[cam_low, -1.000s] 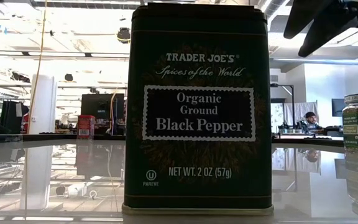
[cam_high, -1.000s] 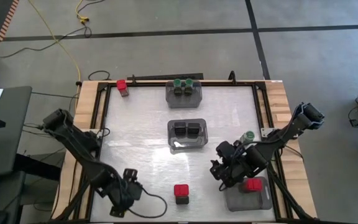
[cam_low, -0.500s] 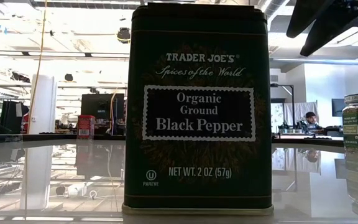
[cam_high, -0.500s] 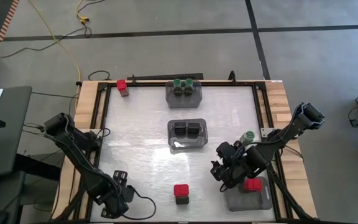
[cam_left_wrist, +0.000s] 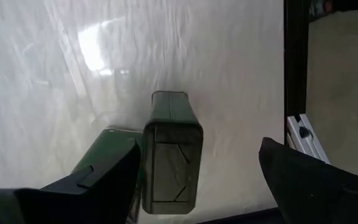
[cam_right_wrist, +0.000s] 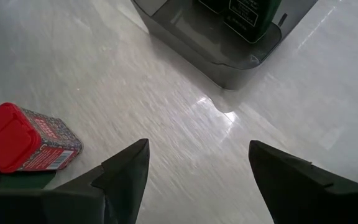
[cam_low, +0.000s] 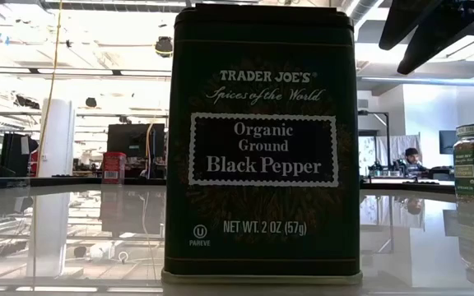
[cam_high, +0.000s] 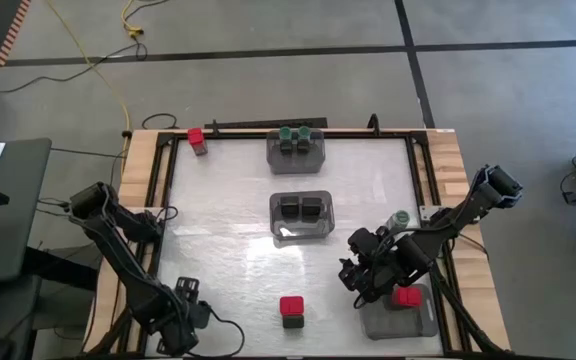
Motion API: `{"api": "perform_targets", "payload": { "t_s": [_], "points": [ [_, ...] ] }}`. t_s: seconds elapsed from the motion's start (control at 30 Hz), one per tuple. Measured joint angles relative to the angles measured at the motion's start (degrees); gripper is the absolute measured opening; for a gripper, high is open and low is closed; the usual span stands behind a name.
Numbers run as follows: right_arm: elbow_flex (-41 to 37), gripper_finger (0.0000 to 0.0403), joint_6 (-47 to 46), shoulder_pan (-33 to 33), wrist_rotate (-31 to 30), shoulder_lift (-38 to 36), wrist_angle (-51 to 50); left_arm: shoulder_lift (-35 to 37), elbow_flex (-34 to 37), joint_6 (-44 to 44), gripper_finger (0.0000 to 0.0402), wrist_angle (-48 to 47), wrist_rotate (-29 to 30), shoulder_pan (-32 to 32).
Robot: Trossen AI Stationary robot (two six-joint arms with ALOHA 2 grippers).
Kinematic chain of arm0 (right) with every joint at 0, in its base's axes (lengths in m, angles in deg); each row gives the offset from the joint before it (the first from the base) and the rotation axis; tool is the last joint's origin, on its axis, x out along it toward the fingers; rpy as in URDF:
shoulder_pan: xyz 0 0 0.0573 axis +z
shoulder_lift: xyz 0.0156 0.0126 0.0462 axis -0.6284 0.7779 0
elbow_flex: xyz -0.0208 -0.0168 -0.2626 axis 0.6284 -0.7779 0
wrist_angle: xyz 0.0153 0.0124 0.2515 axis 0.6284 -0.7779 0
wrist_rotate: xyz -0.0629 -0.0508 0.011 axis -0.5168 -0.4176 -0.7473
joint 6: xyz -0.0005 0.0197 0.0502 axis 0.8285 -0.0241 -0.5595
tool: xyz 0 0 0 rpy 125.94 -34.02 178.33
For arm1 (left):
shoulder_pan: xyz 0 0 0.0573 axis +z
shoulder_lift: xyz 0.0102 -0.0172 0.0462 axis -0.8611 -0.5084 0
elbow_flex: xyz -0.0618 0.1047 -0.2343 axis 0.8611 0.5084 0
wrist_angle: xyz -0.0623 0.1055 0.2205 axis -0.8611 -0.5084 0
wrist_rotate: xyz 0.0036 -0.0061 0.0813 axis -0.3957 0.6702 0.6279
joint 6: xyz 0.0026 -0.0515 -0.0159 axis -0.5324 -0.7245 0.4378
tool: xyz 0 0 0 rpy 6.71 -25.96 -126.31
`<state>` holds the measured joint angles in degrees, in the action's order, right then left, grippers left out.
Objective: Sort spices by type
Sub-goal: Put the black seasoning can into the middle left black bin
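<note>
The left gripper (cam_high: 183, 318) hangs over the worktop (cam_high: 228, 230) close to the corner on the left arm's side, by the edge that lies lowest in the high view. Its jaws are spread and pinch nothing. The left wrist view shows a black tin (cam_left_wrist: 169, 155) standing just ahead of them, nearer one finger than the other. This looks like the approach to a pick.

To do it well, centre the jaws so that the tin sits midway between them. Square them to its flat sides, go down far enough to take the body rather than the top, then close. The tin probably belongs in the middle bin (cam_high: 276, 215), which already holds black tins. It should be lifted clear of that bin's wall before it is lowered in.

The right gripper (cam_high: 360, 278), jaws also spread and empty, hovers near the right edge beside the bin (cam_high: 423, 322) that holds a red-capped tin. Unsorted things include:
- a red-capped tin (cam_high: 291, 308) near the low edge
- another red-capped one (cam_high: 198, 139) at the far left corner
- a green-capped jar (cam_high: 400, 218) by the right edge, whose fellows sit in the far bin (cam_high: 271, 150)

Both arms must keep apart when crossing the middle.
</note>
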<state>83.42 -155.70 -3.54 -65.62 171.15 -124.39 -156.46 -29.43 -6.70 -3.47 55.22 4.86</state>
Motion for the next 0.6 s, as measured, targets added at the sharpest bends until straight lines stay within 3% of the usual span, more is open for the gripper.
{"api": "perform_targets", "payload": {
  "t_s": [0.17, 0.6],
  "points": [
    [0.00, 0.0303, 0.00, 0.00, -0.02, 0.00, 0.00, 0.00, 0.04, -1.51, 0.0313, -1.48, 1.28, -0.57],
    [0.00, 0.0303, -0.52, 0.50, -0.02, 0.00, 0.17, 0.02, 4.02, -3.73, 0.0253, 2.80, 1.55, -0.57]
  ]
}}
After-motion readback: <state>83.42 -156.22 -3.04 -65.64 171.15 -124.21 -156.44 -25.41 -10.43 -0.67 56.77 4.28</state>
